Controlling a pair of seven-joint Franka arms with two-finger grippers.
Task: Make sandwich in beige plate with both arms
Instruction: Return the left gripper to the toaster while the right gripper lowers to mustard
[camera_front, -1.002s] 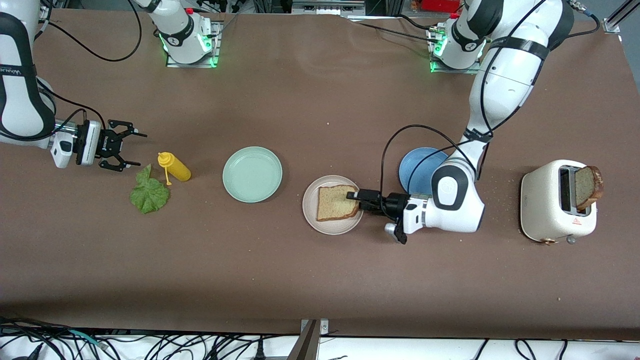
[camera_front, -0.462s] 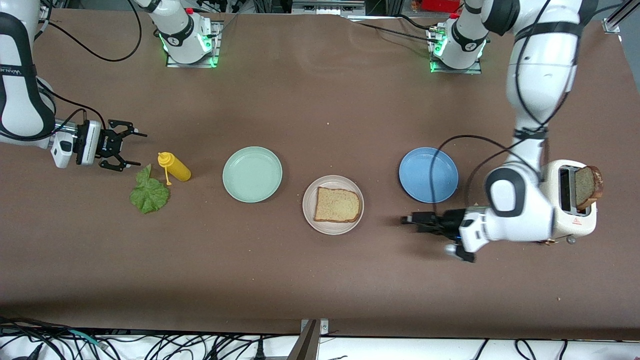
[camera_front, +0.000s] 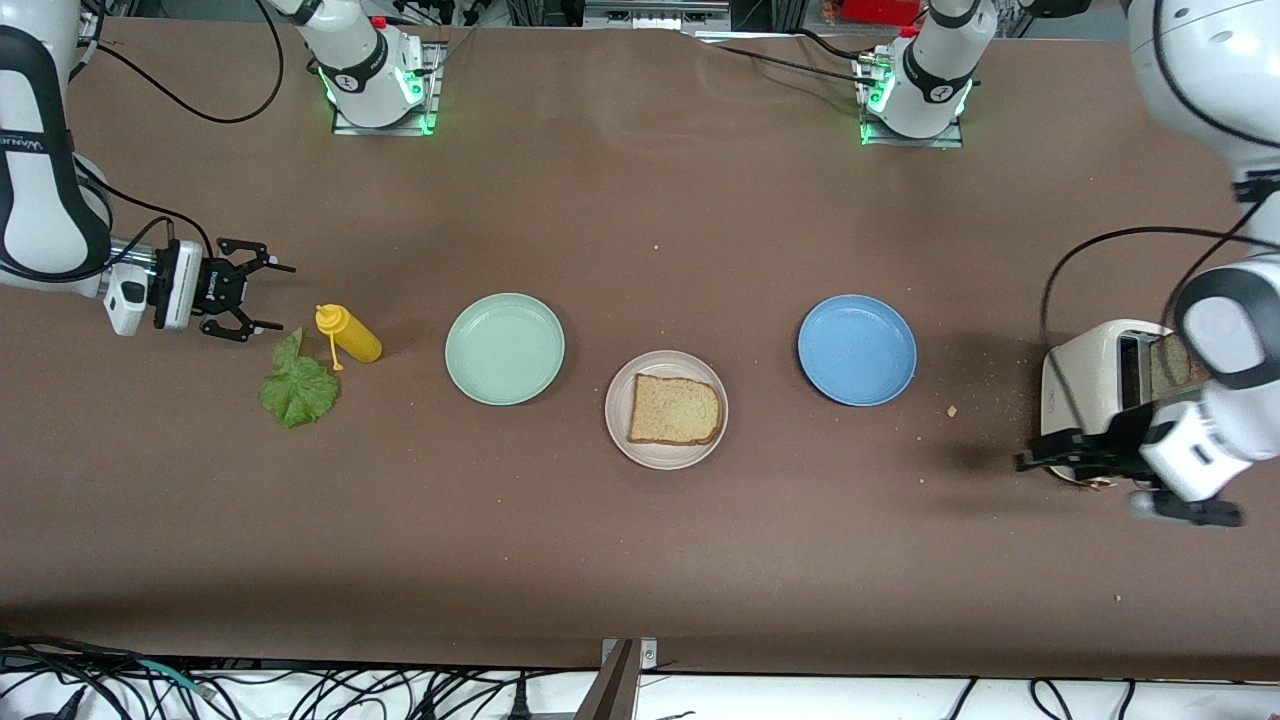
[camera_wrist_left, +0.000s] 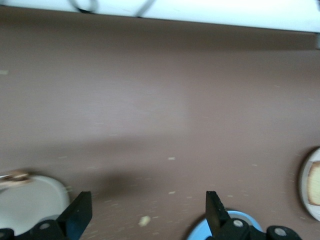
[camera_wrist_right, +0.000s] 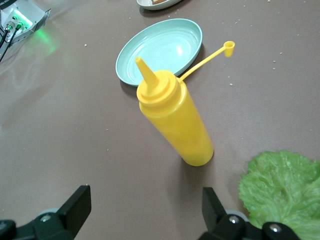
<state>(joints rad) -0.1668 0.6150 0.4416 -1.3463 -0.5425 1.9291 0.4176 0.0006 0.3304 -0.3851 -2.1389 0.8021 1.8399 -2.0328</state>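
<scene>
Brown table (camera_front: 640, 200); plates, bottle, lettuce, toaster

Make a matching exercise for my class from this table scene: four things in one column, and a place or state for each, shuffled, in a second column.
Things:
1. bread slice
2. lettuce leaf
3. blue plate
4. second bread slice

Places or states:
A. standing in the toaster
B. flat on the table beside the yellow bottle
C. lying on the beige plate
D. nothing on it

Pairs: 1-C, 2-B, 3-D, 4-A
</scene>
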